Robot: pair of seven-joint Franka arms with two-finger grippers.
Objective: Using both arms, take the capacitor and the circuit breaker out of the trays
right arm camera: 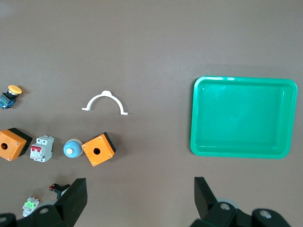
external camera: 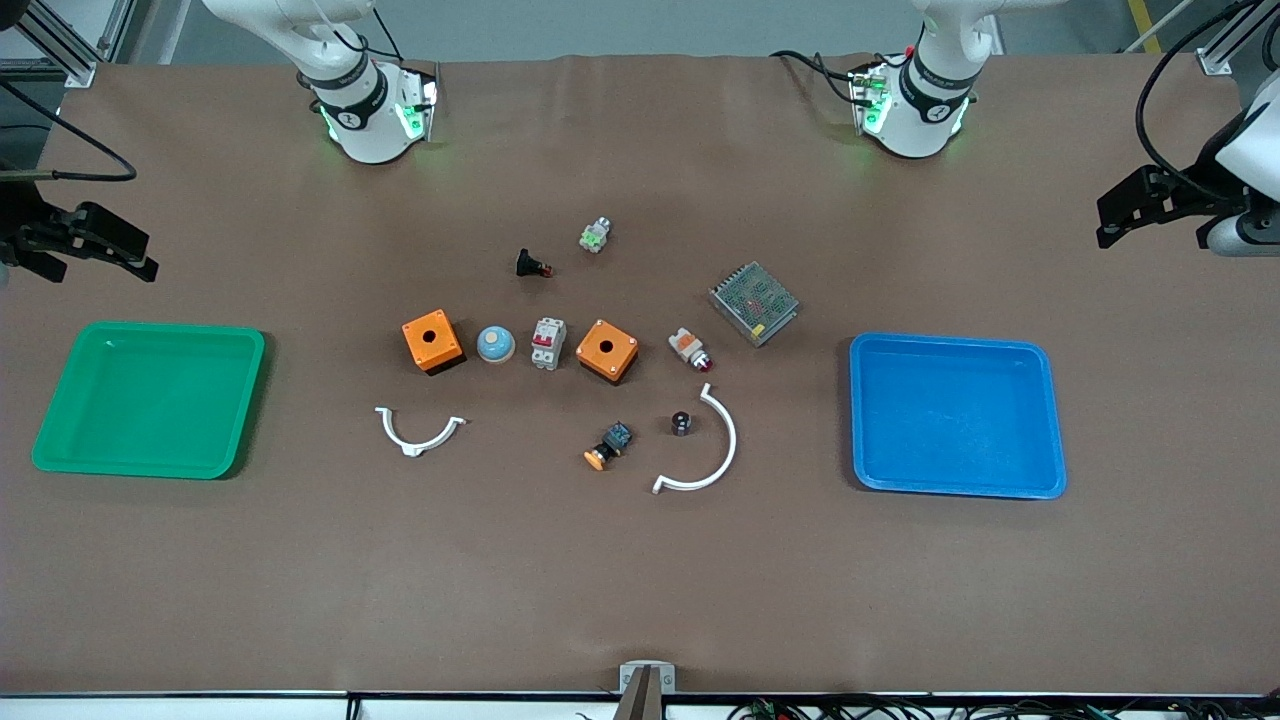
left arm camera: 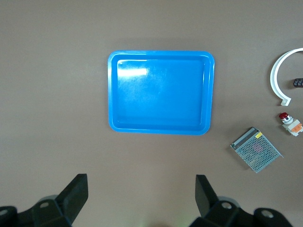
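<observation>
Capacitor [external camera: 680,422] on the table inside a white curved clip [external camera: 702,447]; breaker [external camera: 547,343] between two orange boxes [external camera: 432,340]. Left gripper [left arm camera: 141,196] and right gripper [right arm camera: 140,196] both raised at the table ends, waiting, fingers wide apart.

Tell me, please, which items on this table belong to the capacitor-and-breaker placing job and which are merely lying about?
Belong to the job:
tiny black cylindrical capacitor
light-grey breaker block with red toggles
open left gripper
open right gripper

Lying about:
two orange boxes
blue dome
metal mesh box
white curved clips
orange-capped push button
</observation>
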